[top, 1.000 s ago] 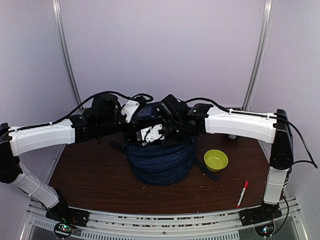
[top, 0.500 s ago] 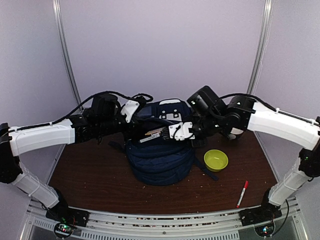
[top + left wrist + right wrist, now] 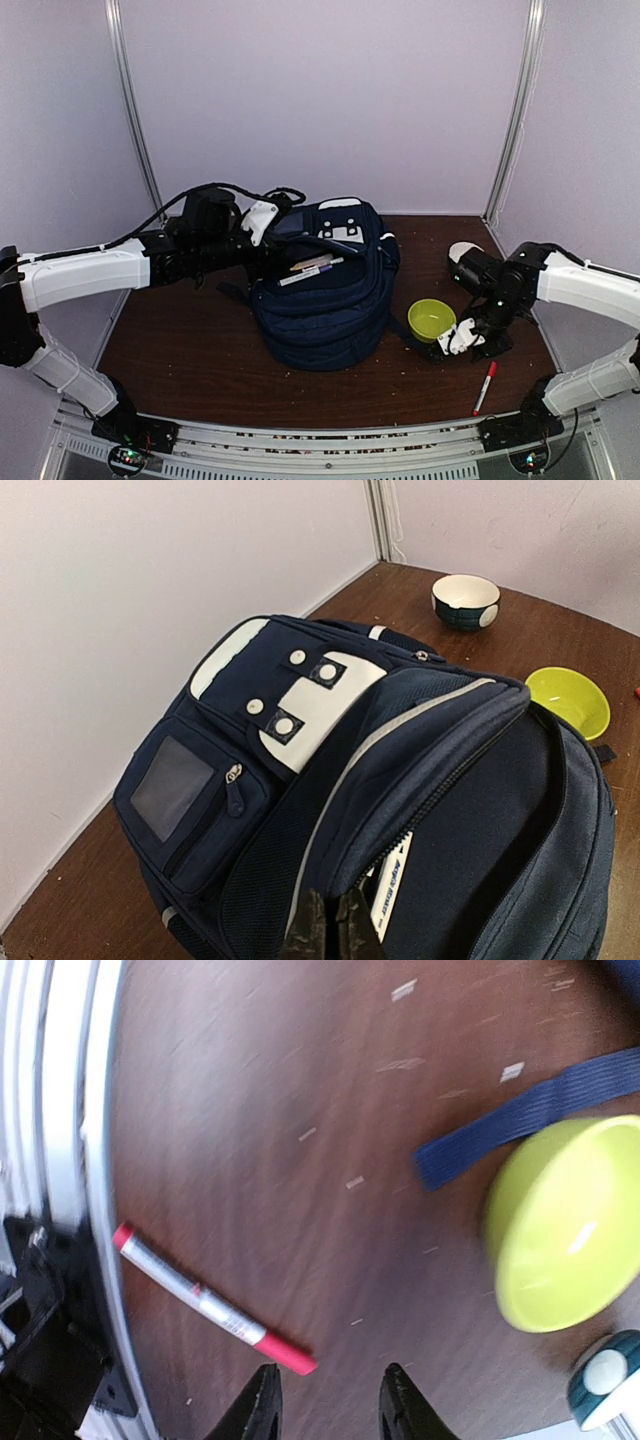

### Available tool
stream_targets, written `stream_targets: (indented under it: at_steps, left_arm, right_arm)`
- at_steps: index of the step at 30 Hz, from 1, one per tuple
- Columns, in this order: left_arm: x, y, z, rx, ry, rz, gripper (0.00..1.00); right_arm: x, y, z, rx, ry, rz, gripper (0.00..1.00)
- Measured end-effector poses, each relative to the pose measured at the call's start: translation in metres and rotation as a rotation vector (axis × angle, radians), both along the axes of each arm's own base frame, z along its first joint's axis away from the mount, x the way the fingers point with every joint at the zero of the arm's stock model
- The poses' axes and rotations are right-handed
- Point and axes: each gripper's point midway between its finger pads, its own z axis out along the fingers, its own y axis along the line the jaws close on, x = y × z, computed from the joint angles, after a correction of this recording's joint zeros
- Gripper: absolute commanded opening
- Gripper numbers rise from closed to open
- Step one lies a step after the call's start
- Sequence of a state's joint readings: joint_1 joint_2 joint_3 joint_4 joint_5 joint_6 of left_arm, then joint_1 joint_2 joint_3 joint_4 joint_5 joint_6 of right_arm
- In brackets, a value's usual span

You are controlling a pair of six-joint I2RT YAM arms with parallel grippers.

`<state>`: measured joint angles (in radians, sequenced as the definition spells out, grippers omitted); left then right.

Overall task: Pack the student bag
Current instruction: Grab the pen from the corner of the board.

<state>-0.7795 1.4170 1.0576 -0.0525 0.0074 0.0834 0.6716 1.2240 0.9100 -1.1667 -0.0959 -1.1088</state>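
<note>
The student bag (image 3: pixel 325 300), navy with white patches, stands at the table's middle with its top opening held apart. Two pens (image 3: pixel 312 268) poke out of the opening. A white labelled pen (image 3: pixel 393 890) shows inside it in the left wrist view. My left gripper (image 3: pixel 268 250) is shut on the bag's opening edge (image 3: pixel 350 810), fingers (image 3: pixel 310 935) pinched on the fabric. My right gripper (image 3: pixel 455 340) is open and empty, low over the table. A red-capped marker (image 3: pixel 485 387) lies just beyond its fingertips (image 3: pixel 262 1405) in the right wrist view (image 3: pixel 210 1305).
A yellow-green bowl (image 3: pixel 431 319) sits right of the bag, close to my right gripper (image 3: pixel 330 1400). A dark bowl with white spots (image 3: pixel 466 600) stands at the back right. A blue strap (image 3: pixel 520 1120) trails from the bag beside the yellow-green bowl. The table's front rail (image 3: pixel 320 440) is near.
My right gripper left the pens in the bag's opening, then swung right and down to the table beside the yellow-green bowl and the red marker. The left arm has not moved.
</note>
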Motion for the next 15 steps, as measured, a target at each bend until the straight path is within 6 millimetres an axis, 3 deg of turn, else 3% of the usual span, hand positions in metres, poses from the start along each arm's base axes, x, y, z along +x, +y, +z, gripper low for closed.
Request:
stream_targets:
  at_steps: [6, 15]
  left_arm:
    - [0.0, 0.0, 0.0, 0.0, 0.0, 0.0, 0.0]
    - [0.0, 0.0, 0.0, 0.0, 0.0, 0.001, 0.0]
  right_arm:
    - [-0.031, -0.039, -0.027, -0.133, 0.07, 0.111, 0.36]
    - [-0.044, -0.06, -0.057, -0.229, 0.115, 0.196, 0.37]
